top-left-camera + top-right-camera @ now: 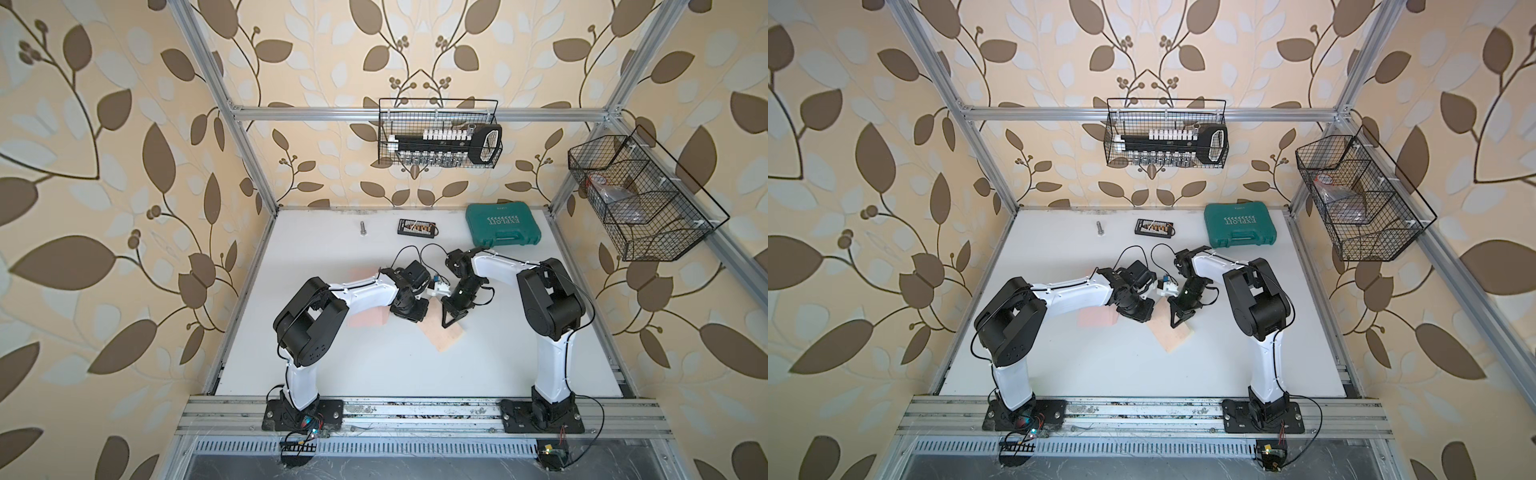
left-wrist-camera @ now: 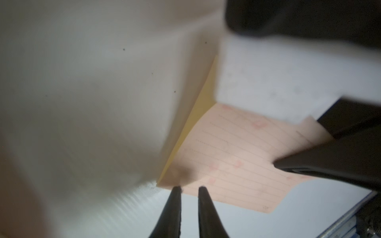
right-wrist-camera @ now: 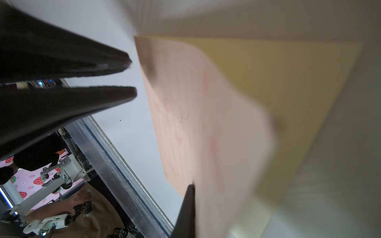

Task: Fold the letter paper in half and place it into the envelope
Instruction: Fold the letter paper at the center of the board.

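Paper corner at left end effector.

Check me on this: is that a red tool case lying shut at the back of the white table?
No, the tool case is green, not red, as both top views show. It does lie shut at the back of the white table.

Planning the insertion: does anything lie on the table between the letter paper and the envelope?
Nothing visible lies on the table between the letter paper and the envelope; only the left arm hangs above that gap.
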You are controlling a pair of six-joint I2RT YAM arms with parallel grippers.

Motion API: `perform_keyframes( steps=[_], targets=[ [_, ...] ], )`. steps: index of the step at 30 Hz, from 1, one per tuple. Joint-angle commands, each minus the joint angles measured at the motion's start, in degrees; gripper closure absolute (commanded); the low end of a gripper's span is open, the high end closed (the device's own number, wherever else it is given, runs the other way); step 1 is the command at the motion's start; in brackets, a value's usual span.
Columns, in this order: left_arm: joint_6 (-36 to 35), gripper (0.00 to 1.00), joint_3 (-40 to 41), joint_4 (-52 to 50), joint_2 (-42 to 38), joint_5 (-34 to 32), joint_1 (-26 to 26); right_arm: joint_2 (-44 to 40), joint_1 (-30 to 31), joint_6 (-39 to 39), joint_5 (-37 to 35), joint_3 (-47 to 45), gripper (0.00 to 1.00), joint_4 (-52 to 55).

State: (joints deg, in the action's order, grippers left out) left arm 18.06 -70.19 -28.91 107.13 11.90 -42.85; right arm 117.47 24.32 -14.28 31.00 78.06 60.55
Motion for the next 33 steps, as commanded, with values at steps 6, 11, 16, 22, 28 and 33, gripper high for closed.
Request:
perform_keyframes(
  steps=[6, 11, 16, 22, 28, 33],
  targets=[
    [-1.2, 0.84, -4.1, -0.3, 2.6, 1.2, -0.6, 0.9, -0.2, 0.3, -1.2, -0.9, 1.0, 0.1],
    [-2.5, 0.88, -4.3, -1.6, 5.0, 1.8, -0.9, 1.2, -0.4, 0.2, -1.8, -0.2, 1.0, 0.7],
    [-3.3, 0.89, -3.0, -1.8, 4.7, 1.8, -1.0, 1.4, -0.7, 0.2, -2.4, 0.6, 1.0, 1.1],
    [-3.7, 0.89, -2.7, -2.7, 5.5, 1.7, -1.4, 1.7, -0.8, 0.6, -3.9, 1.3, 1.0, 1.4],
    [-3.6, 0.91, -1.9, -3.5, 4.5, 1.7, -1.6, 2.3, -0.8, 1.0, -5.3, 2.1, 1.0, 1.4],
    [-3.2, 0.9, -2.9, -3.6, 0.7, 0.7, -1.6, 3.0, -0.8, 0.8, -5.5, 2.5, 1.0, 1.6]
  ],
)
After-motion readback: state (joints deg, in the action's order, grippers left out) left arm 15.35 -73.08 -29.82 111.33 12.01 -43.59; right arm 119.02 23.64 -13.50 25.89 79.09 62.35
